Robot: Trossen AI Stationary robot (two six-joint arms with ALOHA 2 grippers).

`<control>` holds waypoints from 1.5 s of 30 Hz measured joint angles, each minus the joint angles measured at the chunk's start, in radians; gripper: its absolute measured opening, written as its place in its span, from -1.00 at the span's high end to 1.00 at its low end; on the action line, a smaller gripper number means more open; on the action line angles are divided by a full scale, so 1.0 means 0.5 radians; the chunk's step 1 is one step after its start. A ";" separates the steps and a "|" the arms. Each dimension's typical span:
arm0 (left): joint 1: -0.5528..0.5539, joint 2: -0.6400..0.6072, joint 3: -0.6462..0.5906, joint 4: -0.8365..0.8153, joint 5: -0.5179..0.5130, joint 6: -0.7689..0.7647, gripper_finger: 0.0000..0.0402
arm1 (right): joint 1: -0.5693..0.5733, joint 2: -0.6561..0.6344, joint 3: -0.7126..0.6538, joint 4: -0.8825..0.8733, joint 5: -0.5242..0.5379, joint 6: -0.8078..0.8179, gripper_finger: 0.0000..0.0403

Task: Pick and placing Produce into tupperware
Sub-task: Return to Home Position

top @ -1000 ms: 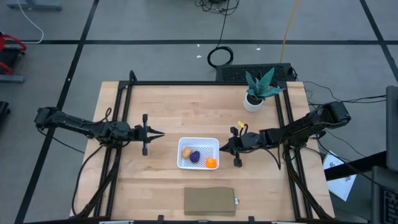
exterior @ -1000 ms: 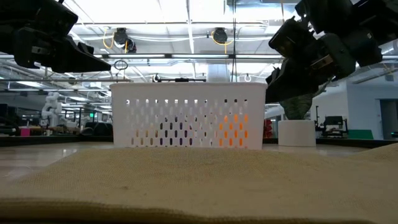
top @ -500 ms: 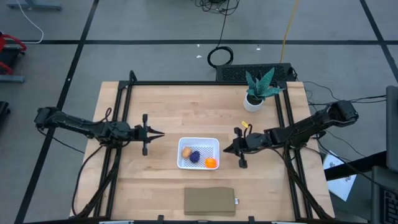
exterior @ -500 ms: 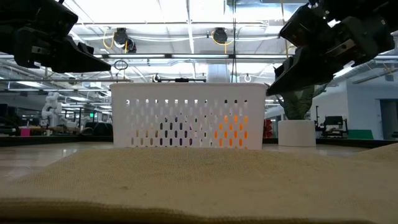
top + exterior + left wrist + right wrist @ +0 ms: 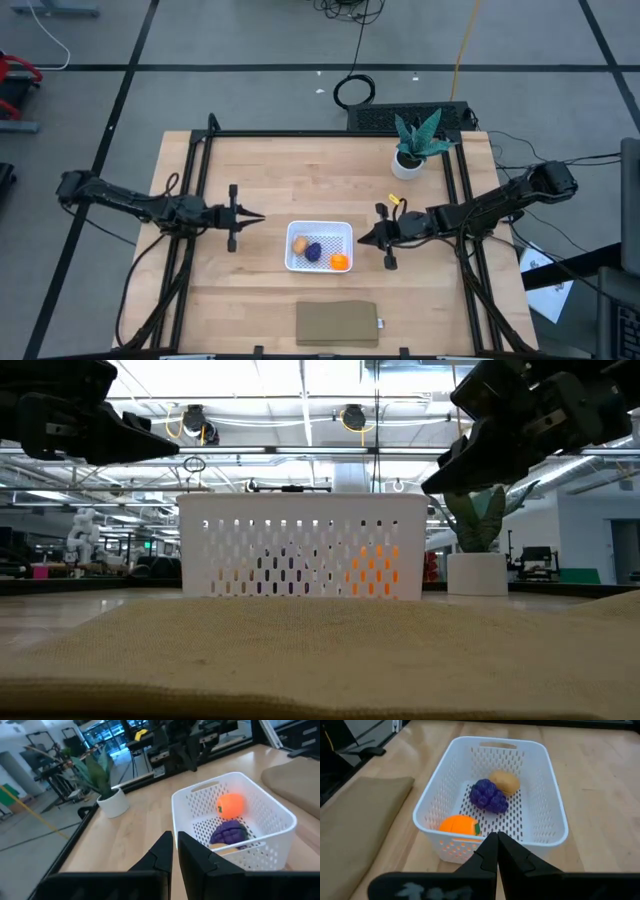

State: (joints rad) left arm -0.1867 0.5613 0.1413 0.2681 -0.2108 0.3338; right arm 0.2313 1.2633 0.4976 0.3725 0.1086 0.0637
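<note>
Produce [image 5: 314,252] is all sitting inside the tupperware [image 5: 547,815]; my left tool [image 5: 261,215] and right tool [image 5: 361,240] are hovering closed, empty.

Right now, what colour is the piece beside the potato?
Dark purple, bumpy bunch of grapes; clearest in the right wrist view.

The wooden table [image 5: 270,180] carries the white tupperware [image 5: 322,225], which sits between the left gripper [image 5: 258,215] and the right gripper [image 5: 362,239], nearer the right one. A brown pad [image 5: 337,323] lies toward the front edge from both grippers. A potted plant [image 5: 415,143] stands beyond the right gripper, near the back edge.
</note>
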 joint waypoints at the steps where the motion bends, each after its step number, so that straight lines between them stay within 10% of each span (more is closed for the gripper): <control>1: -0.014 0.000 0.000 0.000 -0.015 0.014 0.85 | -0.001 0.000 0.000 -0.007 0.001 -0.001 1.00; 17: -0.254 -0.273 0.000 -0.042 -0.264 0.164 0.97 | -0.009 -0.141 0.000 -0.052 0.111 -0.142 1.00; 45: -0.288 -0.521 0.000 -0.278 -0.261 0.036 0.92 | -0.163 -1.682 -0.616 -0.051 0.089 -0.357 1.00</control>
State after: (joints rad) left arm -0.3305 0.3008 0.1413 0.1291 -0.3413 0.3519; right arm 0.1497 0.4222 0.1896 0.3470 0.1532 -0.1147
